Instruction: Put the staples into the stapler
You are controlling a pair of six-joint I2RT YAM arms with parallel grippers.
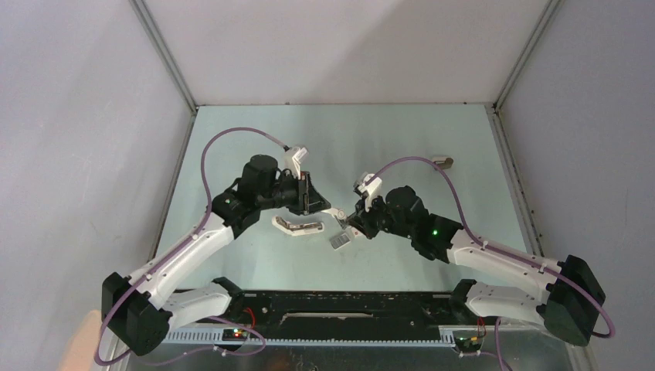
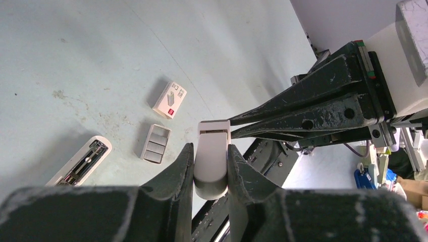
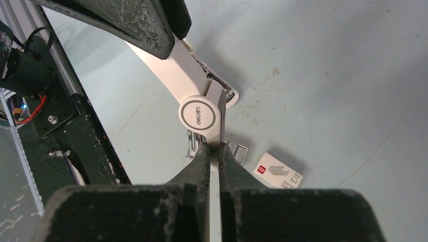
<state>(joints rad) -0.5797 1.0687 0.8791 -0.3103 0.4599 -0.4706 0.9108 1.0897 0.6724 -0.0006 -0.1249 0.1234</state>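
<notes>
The white stapler (image 1: 300,225) is hinged open at mid-table. My left gripper (image 2: 209,148) is shut on the end of a separate white hinged tool, held in the air. The open stapler lies on the table. My right gripper (image 3: 212,146) is shut on a thin white part just below the held tool's round hinge (image 3: 199,116). The staples (image 2: 155,143), a small grey ribbed tray, lie on the table beside their white printed box (image 2: 169,100). In the right wrist view the staples (image 3: 237,150) are half hidden behind my fingers. In the top view the left gripper (image 1: 309,202) and right gripper (image 1: 345,222) face each other across the held tool.
The staple box (image 3: 277,171) lies below the right gripper. A small beige object (image 1: 442,161) sits at the back right. Metal frame posts (image 1: 166,58) edge the table, and a black rail (image 1: 340,305) runs along the near edge.
</notes>
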